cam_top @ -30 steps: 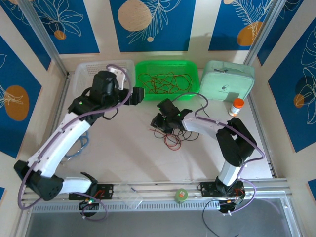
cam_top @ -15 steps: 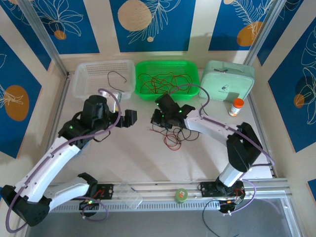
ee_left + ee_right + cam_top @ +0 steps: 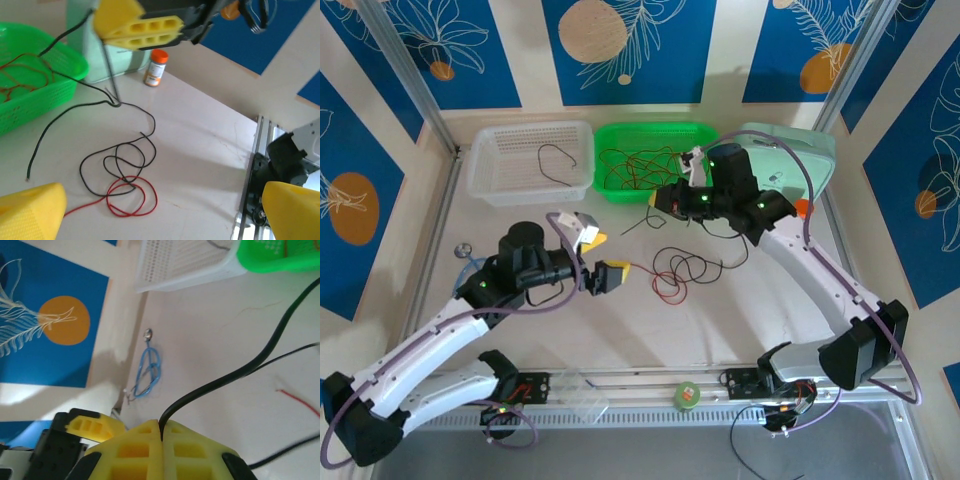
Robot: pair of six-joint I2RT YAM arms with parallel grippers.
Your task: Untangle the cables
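From above, the thin red and black cables point(image 3: 678, 272) lie looped on the pale table point(image 3: 750, 310) between both arms. The left gripper point(image 3: 604, 258) gapes wide and empty beside them. Left wrist camera: one black strand point(image 3: 108, 75) rises from the loops. Right wrist camera: the right gripper point(image 3: 161, 427) pinches that strand tight.

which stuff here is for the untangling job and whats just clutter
Job: black and red cables on the table; black cable in the shut right gripper; tangled cables in the green basket.
Lying about: orange-capped bottle, mint case, light-blue tube, tape roll.
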